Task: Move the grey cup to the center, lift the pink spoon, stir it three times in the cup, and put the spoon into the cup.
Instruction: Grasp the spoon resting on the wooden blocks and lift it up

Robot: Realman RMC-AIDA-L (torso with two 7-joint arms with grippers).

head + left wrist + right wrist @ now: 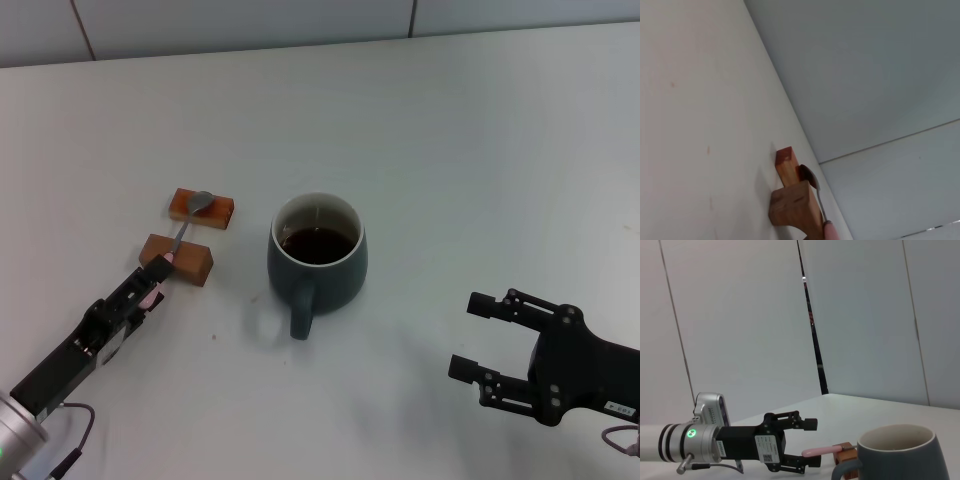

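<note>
Left gripper (152,283): fingers spread wide, one on each side of the spoon's pink handle end, not closed on it.
Spoon (187,222): lying across two brown blocks (202,208), bowl on the far block, handle over the near one.
Cup (317,252): at table centre, 3 o'clock of the blocks, dark liquid inside, handle pointing to 6 o'clock.
Right gripper (472,335): fingers wide apart, holding nothing, at 4 o'clock of the cup, well apart.
</note>
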